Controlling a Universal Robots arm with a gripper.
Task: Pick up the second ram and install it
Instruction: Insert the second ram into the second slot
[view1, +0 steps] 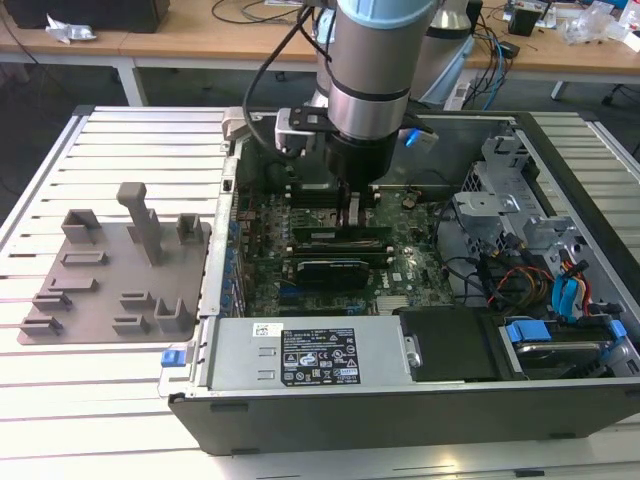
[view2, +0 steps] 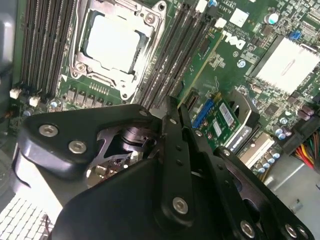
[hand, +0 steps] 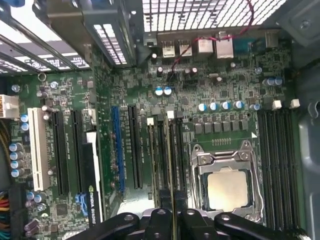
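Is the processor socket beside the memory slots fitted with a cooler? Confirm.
No: in the first wrist view the processor socket lies uncovered, its bare metal lid showing inside the retention frame.

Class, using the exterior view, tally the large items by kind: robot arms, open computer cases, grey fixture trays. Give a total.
Robot arm: 1
Open computer case: 1
Grey fixture tray: 1
Total: 3

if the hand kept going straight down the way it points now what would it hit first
Most likely the memory slots beside the processor socket. The hand points down at them with a thin green-edged stick, probably the second ram, between its fingers, so that would meet the slot first; depth is unclear.
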